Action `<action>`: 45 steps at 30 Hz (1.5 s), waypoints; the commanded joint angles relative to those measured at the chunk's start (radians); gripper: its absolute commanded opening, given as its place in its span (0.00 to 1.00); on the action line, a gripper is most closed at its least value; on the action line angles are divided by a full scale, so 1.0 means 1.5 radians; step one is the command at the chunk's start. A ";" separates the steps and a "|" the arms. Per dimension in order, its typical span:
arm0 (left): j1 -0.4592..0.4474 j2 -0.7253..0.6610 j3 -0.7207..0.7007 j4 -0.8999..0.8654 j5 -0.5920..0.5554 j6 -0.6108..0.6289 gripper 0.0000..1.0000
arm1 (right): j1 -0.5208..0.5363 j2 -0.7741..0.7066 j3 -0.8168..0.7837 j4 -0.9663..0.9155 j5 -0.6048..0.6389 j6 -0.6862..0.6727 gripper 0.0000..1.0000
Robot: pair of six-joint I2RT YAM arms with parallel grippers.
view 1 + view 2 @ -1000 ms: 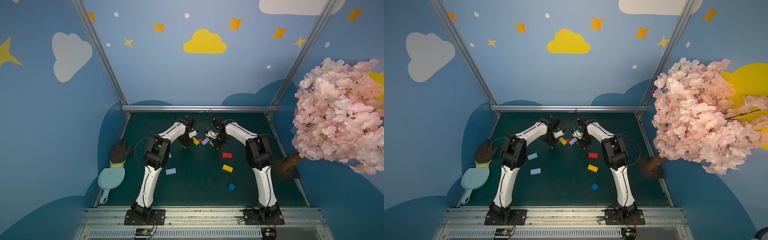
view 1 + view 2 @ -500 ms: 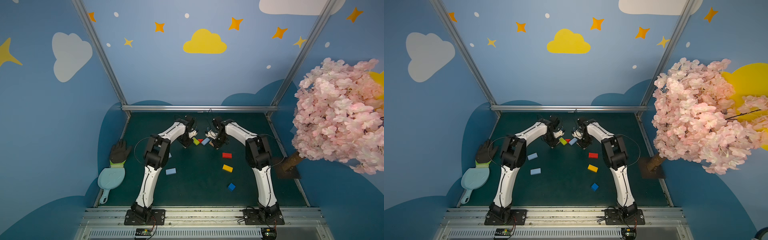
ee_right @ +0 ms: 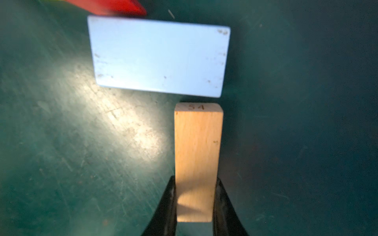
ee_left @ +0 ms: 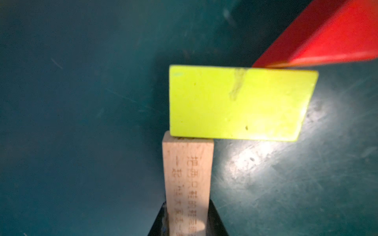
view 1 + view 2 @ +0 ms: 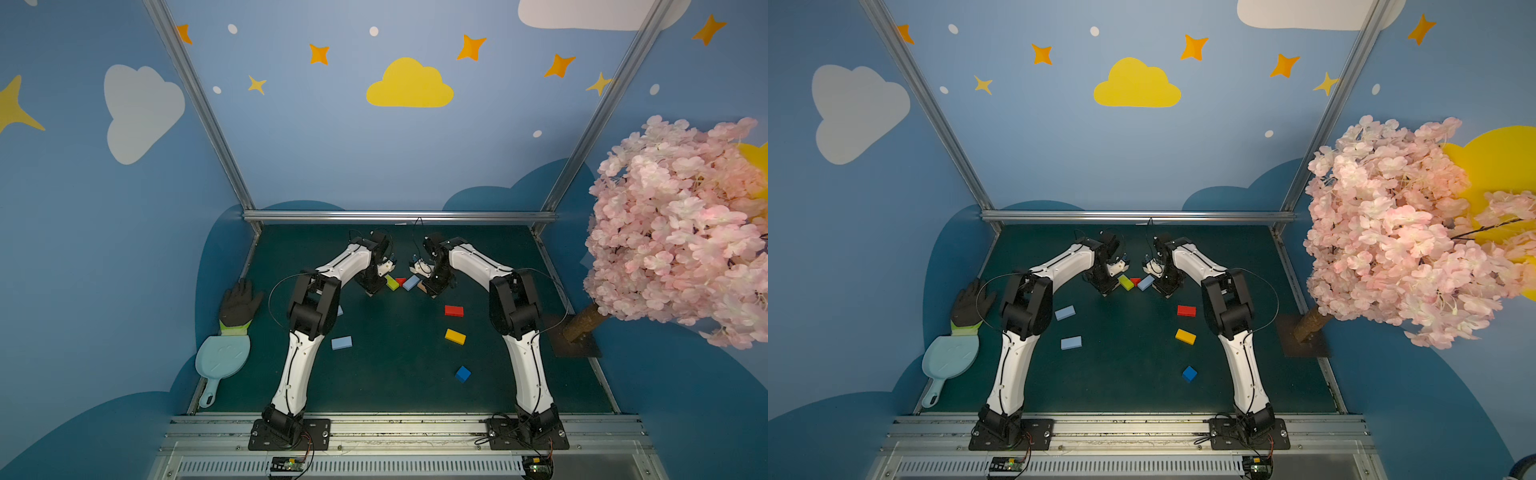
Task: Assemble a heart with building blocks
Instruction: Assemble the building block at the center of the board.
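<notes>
While both arms reach toward the middle of the frame in both top views, only the top of the heart [image 5: 401, 283] lies on the desk [image 5: 395, 386]. It is a red wedge [image 5: 400, 280] with a lime green block [image 5: 391, 282] at its left and a light blue block [image 5: 410, 283] at its right. To the lower right lie a red flat block [image 5: 454, 310], a yellow block [image 5: 455, 336] and a dark blue cube [image 5: 462, 373]. To the lower left lie two spare light blue blocks [image 5: 1064, 312], and all these pieces are well apart. How the jaws stand cannot be told from here. In the left wrist view, the left jaws pinch a tan block [image 4: 188, 179] by its narrow sides. Its free end touches the lime green block's long edge near one corner, and the wedge meets that block's opposite edge. In the right wrist view, the right jaws pinch a second tan block [image 3: 198, 159] the same way, its end just short of the light blue block with a thin gap showing. These building blocks look like small painted wood: light, stiff and hardly fragile. Their smooth faces would probably slide on the desk if nudged, so laid neighbours may shift. A hold across the narrow sides toward the rear seems right, leaving the front end free to butt up.
</notes>
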State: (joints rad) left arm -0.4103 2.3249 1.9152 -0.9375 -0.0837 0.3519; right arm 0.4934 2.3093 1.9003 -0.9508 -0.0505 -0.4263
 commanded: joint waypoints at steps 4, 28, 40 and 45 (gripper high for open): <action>0.001 0.025 -0.013 0.008 -0.002 0.002 0.21 | 0.009 0.026 0.021 -0.010 -0.010 0.003 0.00; 0.003 0.015 -0.032 0.007 -0.006 0.006 0.55 | 0.002 0.045 0.033 -0.035 -0.033 0.013 0.97; 0.012 -0.085 -0.084 0.034 -0.017 -0.028 0.73 | -0.024 -0.041 0.002 -0.026 -0.035 0.021 0.97; 0.029 -0.181 -0.119 0.039 -0.010 -0.086 0.74 | -0.042 -0.184 -0.069 -0.012 -0.038 0.010 0.97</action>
State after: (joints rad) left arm -0.3859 2.1624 1.7451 -0.8742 -0.1074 0.2863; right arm 0.4442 2.1967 1.8256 -0.9710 -0.0978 -0.4007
